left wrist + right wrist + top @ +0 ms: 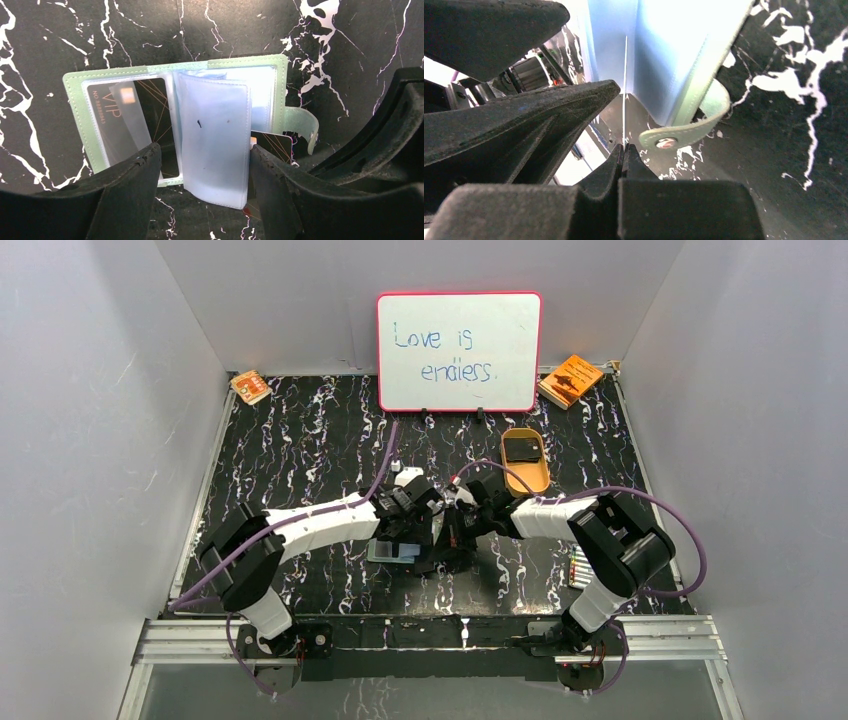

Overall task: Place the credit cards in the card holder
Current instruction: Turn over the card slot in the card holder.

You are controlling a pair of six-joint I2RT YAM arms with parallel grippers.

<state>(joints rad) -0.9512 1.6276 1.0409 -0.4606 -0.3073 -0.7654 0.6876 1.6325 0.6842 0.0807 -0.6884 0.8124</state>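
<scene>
The card holder lies open on the black marbled table, grey-green outside, with pale clear sleeves standing up from its middle. One black credit card marked VIP sits in its left pocket. My left gripper is open, its fingers on either side of the raised sleeves. A second credit card shows at the holder's right edge. In the right wrist view it appears edge-on as a thin pale line, and my right gripper is shut on it next to the holder's snap strap. Both grippers meet over the holder.
A tan oval tray behind the right arm holds a dark card-like piece. A whiteboard stands at the back. Orange booklets lie at the back left and back right. Small coloured sticks lie beside the right arm.
</scene>
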